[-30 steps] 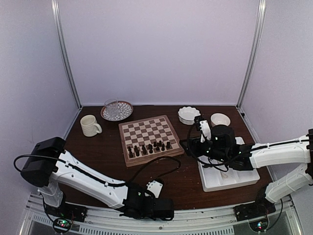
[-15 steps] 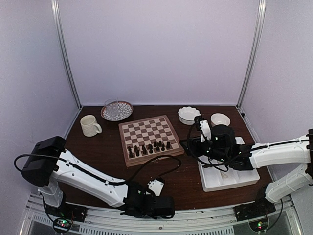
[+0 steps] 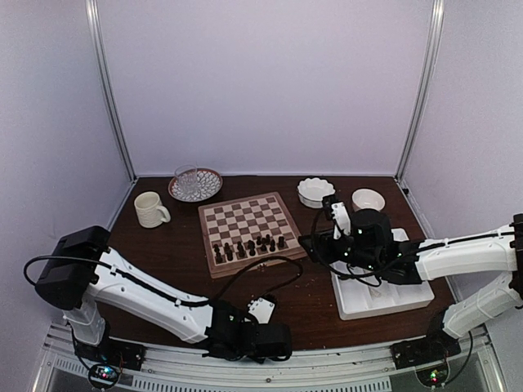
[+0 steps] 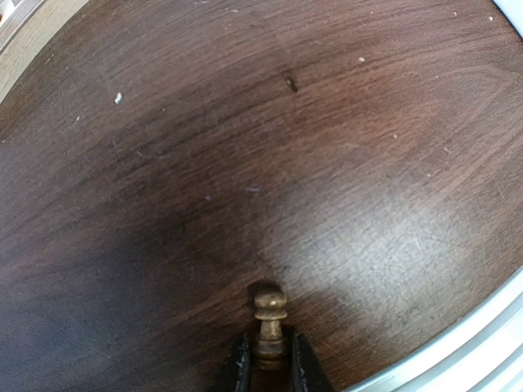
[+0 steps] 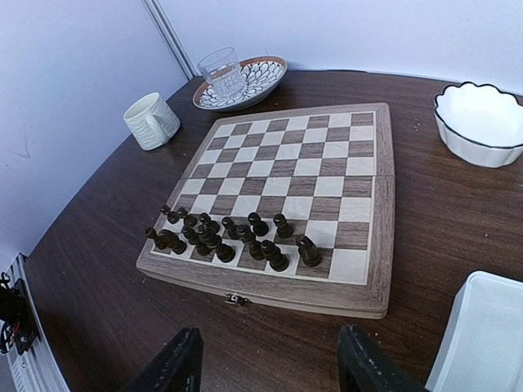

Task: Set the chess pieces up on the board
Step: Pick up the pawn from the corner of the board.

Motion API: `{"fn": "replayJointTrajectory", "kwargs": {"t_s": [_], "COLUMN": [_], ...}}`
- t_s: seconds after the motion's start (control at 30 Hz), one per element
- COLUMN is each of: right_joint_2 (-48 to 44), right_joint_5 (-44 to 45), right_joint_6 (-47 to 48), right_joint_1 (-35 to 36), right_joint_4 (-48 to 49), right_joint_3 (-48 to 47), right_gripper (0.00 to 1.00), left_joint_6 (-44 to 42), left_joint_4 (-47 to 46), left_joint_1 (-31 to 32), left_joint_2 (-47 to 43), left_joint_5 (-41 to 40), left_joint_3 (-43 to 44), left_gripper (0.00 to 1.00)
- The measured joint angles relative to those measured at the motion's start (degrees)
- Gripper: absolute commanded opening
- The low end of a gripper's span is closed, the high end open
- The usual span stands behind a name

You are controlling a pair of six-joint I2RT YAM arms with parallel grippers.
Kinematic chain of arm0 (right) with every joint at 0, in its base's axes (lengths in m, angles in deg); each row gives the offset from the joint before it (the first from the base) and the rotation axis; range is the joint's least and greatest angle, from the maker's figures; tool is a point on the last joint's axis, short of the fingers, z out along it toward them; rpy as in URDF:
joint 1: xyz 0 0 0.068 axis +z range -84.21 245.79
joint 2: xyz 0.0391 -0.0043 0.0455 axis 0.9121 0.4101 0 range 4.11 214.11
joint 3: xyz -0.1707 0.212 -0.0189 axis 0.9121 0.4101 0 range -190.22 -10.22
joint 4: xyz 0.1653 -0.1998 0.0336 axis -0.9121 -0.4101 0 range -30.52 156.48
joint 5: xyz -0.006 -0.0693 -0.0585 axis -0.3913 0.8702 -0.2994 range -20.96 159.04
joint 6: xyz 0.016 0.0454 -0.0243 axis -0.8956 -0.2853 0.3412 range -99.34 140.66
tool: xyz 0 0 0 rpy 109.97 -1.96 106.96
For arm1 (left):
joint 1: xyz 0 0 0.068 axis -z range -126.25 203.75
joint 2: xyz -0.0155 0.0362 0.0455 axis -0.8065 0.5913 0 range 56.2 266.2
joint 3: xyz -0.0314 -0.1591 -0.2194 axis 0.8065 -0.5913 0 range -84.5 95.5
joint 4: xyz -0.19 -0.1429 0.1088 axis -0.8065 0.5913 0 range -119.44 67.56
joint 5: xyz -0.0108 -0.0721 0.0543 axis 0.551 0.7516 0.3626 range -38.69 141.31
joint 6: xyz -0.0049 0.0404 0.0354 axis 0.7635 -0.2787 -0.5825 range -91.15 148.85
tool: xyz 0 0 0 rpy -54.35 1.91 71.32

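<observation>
The board (image 3: 209,213) lies at mid-table, with several dark chess pieces (image 3: 249,245) crowded on its two nearest rows. Down at the table's near edge, my left gripper (image 3: 278,340) is shut on a small brown pawn (image 4: 270,318). The pawn's base sits between the fingers (image 4: 239,369) and its head sticks out over bare tabletop. My right gripper (image 5: 270,367) hangs open and empty well above the table by the board's near right corner, facing the dark pieces (image 5: 237,237). No pale pieces show on the board.
A white tray (image 3: 380,298) sits under the right arm, and its corner (image 5: 482,343) also shows. White bowls (image 3: 315,192) (image 3: 368,198) stand at the back right. A mug (image 3: 150,209) and a patterned plate with a glass (image 3: 194,184) stand at the back left. The metal table rim (image 4: 466,351) lies beside the left gripper.
The left gripper's jaws have shut on the pawn at the table's near edge. The right arm has barely shifted.
</observation>
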Motion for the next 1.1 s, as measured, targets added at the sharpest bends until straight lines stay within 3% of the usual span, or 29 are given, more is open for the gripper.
{"fn": "replayJointTrajectory", "kwargs": {"t_s": [0.27, 0.67, 1.1], "right_joint_2": [0.39, 9.22, 26.88], "right_joint_5": [-4.11, -22.47, -41.62], "right_joint_6": [1.11, 2.32, -10.86], "right_joint_1": [0.00, -0.04, 0.90], "right_joint_4": [-2.38, -7.56, 0.31], "right_joint_3": [-1.86, -11.87, -14.93], "right_gripper": [0.59, 0.54, 0.44], "left_joint_6": [-1.97, -10.58, -19.58], "left_joint_4": [-3.15, -19.98, -34.45], "left_joint_1": [-0.37, -3.85, -4.61], "left_joint_2": [-2.73, -20.50, -37.68], "left_joint_5": [0.07, -2.38, -8.70], "left_joint_3": [-4.22, -28.44, -42.25], "left_gripper": [0.13, 0.10, 0.05]}}
